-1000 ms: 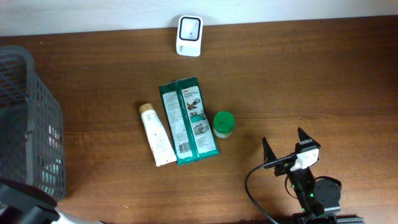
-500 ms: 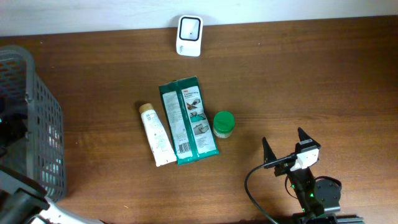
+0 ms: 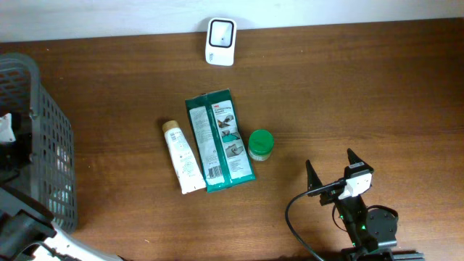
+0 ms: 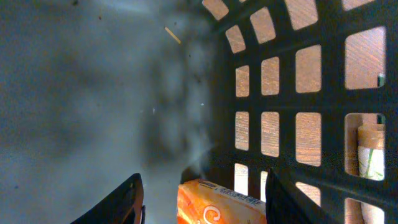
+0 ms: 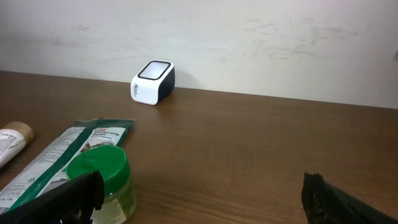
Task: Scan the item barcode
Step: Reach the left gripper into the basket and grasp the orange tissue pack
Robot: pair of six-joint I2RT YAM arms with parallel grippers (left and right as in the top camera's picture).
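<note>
**A:** Where's the item?
**B:** Orange printed packet (image 4: 217, 204), inside the dark grey plastic lattice basket (image 3: 51, 145), by its wall, L end of the brown wooden table (image 3: 377, 87). It's directly under the L gripper (image 4: 204, 186). Jaws part-open, one each side, nothing gripped.
**A:** Axis?
**B:** Top edge runs across the jaw gap. Rest is cropped, so long axis & facing: can't tell.
**A:** R gripper (image 3: 330, 161)?
**B:** Wide open, empty, well apart at front R, so L arm's nearer. White boxy scanner (image 3: 220, 32) is at the back edge, window up.
</note>
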